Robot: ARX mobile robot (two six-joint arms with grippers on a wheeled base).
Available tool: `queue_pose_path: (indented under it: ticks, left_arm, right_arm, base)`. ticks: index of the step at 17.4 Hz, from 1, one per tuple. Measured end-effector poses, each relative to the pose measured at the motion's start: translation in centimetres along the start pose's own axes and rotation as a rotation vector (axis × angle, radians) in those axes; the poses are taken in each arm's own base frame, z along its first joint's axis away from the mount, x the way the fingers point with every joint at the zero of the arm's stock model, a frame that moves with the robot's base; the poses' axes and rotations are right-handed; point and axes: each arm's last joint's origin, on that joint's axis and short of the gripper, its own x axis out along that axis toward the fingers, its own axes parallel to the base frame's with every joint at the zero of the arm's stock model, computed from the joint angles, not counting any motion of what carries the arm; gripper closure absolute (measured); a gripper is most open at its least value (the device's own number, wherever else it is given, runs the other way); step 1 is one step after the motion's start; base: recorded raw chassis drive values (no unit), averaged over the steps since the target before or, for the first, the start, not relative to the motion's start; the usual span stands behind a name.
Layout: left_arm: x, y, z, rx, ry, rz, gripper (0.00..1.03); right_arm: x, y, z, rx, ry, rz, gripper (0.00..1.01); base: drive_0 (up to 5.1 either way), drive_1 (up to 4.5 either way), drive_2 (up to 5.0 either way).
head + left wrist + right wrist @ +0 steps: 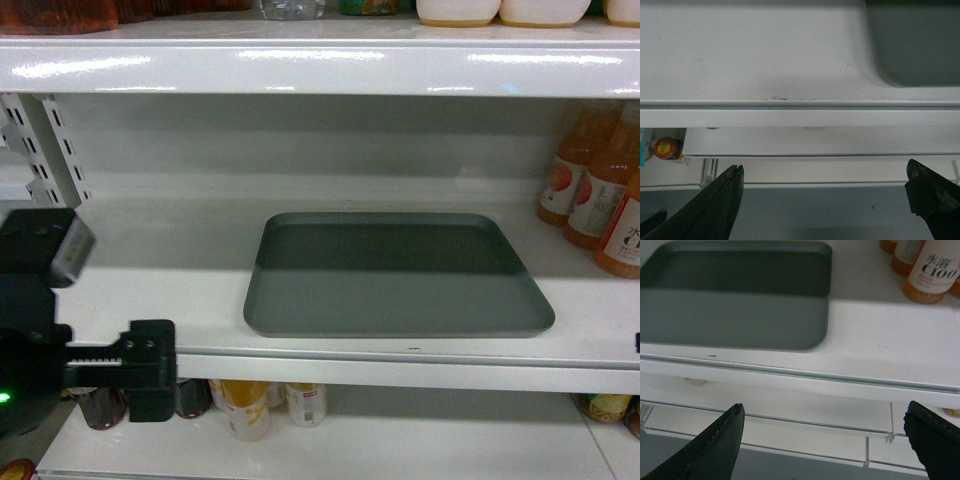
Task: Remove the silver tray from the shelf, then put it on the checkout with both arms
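Observation:
The silver tray [400, 280] lies flat on the white shelf [150, 300], near its front lip. Its near left corner shows in the left wrist view [920, 45], and its right half in the right wrist view [735, 305]. My left gripper [825, 172] is open and empty, in front of and below the shelf [740, 50] lip, left of the tray. My right gripper [825, 410] is also open and empty, below the shelf [880, 340] lip by the tray's right corner. The left arm's black body [140, 370] sits at lower left. The checkout is out of view.
Orange drink bottles [600, 190] stand on the shelf right of the tray, close to it [932, 270]. An upper shelf board [320, 65] overhangs. A slotted upright [45, 140] is at the left. Bottles and cans [265, 405] stand on part of the shelf below.

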Motion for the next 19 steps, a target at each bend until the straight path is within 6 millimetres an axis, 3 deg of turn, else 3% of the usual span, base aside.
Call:
queue_pose_path:
  ticks: [4,6,9,11,12,17,18,19]
  left_arm:
    - [3.9,-1.0,1.1,-0.007,0.092,-0.029,0.05]
    - [6.1,-1.7,2.9,-0.032,0.098,-0.035,0.05]
    - [7.8,-2.2,4.3,-0.043,0.096,-0.040,0.05]
    - [11.1,-3.1,6.0,-0.058,0.121,-0.030,0.05]
    - [11.8,-3.4,6.5,-0.076,0.121,-0.029,0.05]
    - [12.8,-3.9,6.3,-0.090,0.177,-0.028,0.05]
    - [13.2,-4.0,6.6,-0.091,0.194,-0.020,0.05]
    - [13.8,-4.1,6.7,-0.121,0.234,-0.026,0.05]
  right_arm:
    - [4.3,-0.8,0.0,0.020,0.082,-0.035,0.03]
    - [6.8,-1.2,1.1,0.029,0.096,-0.039,0.03]
    - [9.1,-1.4,2.3,0.051,0.107,-0.039,0.03]
    - [13.8,-1.7,3.9,0.087,0.135,-0.052,0.03]
    - [16.0,-1.1,4.8,0.071,0.139,-0.059,0.03]
    - [19.5,-0.5,5.1,0.084,0.187,-0.068,0.03]
    - [21.0,-0.8,5.5,0.080,0.191,-0.122,0.03]
    - [22.5,-1.0,4.7,0.070,0.227,-0.149,0.03]
  base:
    - [0.0,0.00,0.0]
    - [0.0,0.00,0.0]
    - [0.0,0.00,0.0]
    - [0.0,0.00,0.0]
    - [0.0,0.00,0.0]
    - [0.0,0.00,0.0]
    - [0.0,0.00,0.0]
    - [0.0,0.00,0.0]
